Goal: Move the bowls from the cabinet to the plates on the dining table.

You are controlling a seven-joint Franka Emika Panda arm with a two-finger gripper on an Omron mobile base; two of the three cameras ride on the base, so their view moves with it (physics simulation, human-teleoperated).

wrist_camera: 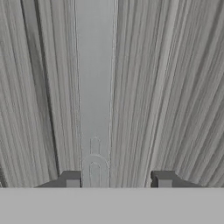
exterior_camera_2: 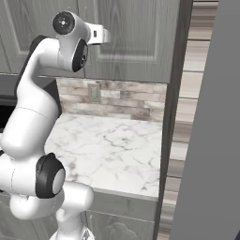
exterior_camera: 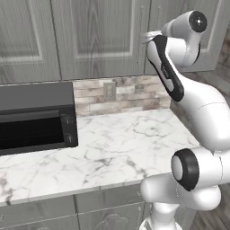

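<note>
Facing the cabinet at close range, the gripper is seen in the hand view with its two dark fingertips spread apart. A slim bar handle runs straight up the grey wood-grain door there, its lower end lying in the gap between the tips, nearer the left one; whether it is touched cannot be told. In the base views the arm is raised high, its wrist up against the panelled doors, which are shut. Below the doors a brick backsplash with a wall socket is seen, then a marble-topped counter. A black microwave stands on its left part.
</note>
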